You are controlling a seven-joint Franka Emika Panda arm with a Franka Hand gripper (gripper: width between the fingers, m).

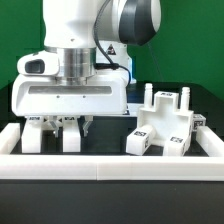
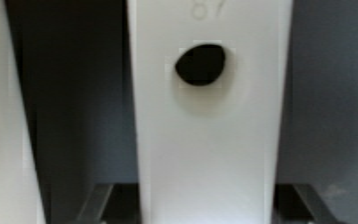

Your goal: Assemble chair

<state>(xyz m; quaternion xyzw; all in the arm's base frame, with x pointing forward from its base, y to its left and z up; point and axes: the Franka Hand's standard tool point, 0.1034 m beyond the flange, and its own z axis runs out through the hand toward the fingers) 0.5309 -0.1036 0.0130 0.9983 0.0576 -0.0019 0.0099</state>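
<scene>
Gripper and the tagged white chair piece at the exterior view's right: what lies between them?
Nothing: in the exterior view, only bare dark table separates the gripper, shut on a white panel, from the chair piece.

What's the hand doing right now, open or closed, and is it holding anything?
Hand: closed on a white chair part with a round hole in it.

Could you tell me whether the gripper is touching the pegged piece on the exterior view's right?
No, the gripper is closed on a white panel, well apart from that pegged piece.
</scene>
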